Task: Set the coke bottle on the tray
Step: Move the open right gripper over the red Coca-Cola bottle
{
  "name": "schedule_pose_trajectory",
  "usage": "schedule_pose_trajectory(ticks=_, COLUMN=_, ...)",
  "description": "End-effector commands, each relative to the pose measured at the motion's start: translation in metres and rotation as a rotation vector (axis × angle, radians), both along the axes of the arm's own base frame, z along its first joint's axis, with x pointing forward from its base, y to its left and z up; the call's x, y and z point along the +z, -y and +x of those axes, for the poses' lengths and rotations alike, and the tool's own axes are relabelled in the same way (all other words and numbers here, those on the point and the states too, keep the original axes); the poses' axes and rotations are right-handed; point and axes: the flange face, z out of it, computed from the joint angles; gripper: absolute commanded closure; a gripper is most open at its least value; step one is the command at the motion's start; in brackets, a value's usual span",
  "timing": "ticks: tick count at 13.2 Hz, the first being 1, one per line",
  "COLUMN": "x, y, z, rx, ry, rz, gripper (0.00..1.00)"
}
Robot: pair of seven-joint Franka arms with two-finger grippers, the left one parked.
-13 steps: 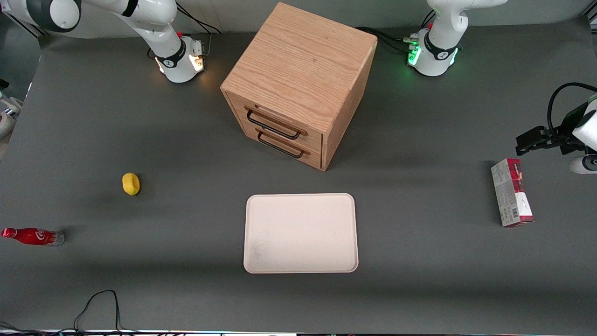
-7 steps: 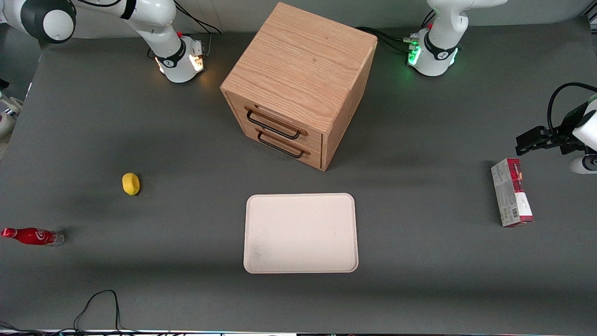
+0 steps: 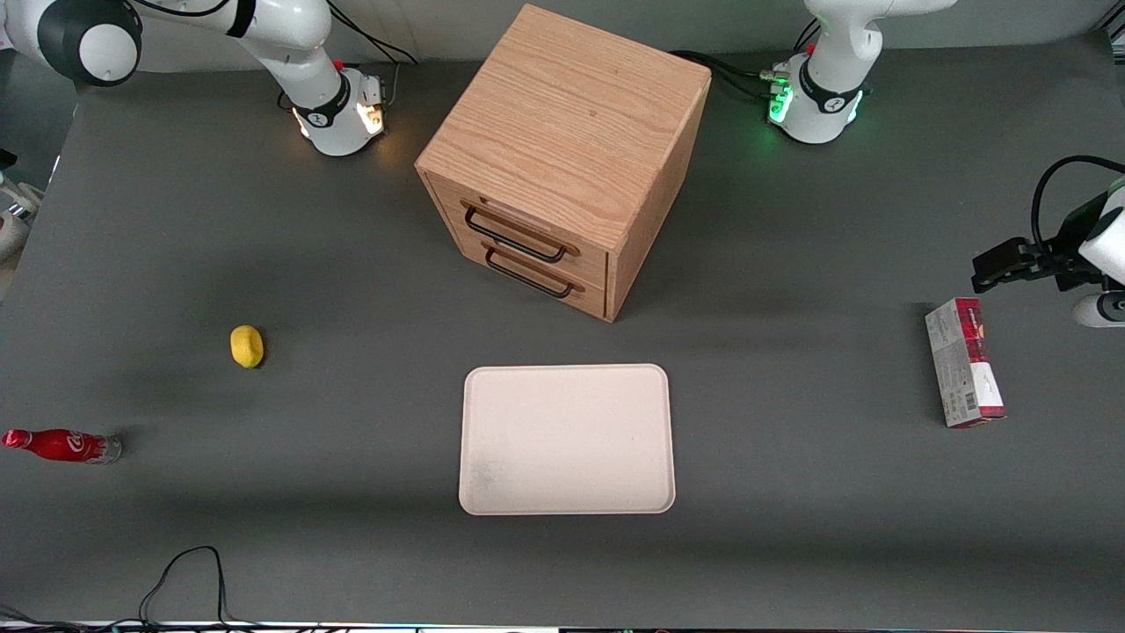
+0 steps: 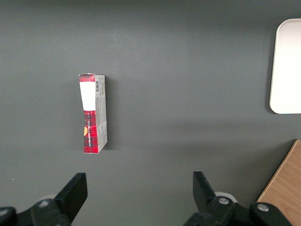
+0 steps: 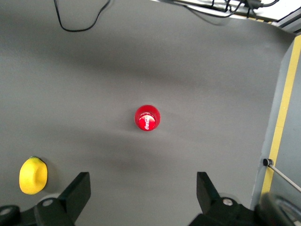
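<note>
Toward the working arm's end of the table stands the coke bottle [image 3: 61,446], upright on the grey mat; the right wrist view looks straight down on its red cap [image 5: 147,117], so the camera sits almost directly above it. The gripper [image 5: 143,197] hangs high over the bottle with its fingers [image 5: 77,190] spread wide and nothing between them, a stance that suits a straight drop onto the neck. It does not show in the front view. A lemon [image 3: 247,346] lies near the bottle, farther from the front camera, apart enough not to hinder a descent. The tray [image 3: 567,440] lies mid-table, bare, in front of the wooden drawer cabinet [image 3: 562,158], well apart from the bottle. A red-and-white carton [image 3: 964,362] lies toward the parked arm's end. The grasp looks not yet begun.
</note>
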Motion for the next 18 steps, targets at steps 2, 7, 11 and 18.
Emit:
schedule_pose_trajectory(ticks=2, x=-0.027, y=0.0, z=0.013, rx=0.027, ry=-0.005, rz=0.016, gripper=0.0)
schedule_pose_trajectory(ticks=7, x=-0.081, y=-0.009, z=0.037, rx=0.047, ry=0.018, rz=0.029, gripper=0.0)
schedule_pose_trajectory(ticks=11, x=-0.115, y=-0.012, z=0.048, rx=0.056, ry=0.038, rz=0.042, gripper=0.0)
schedule_pose_trajectory(ticks=18, x=-0.132, y=0.007, z=0.043, rx=0.042, ry=0.049, rz=0.033, gripper=0.0)
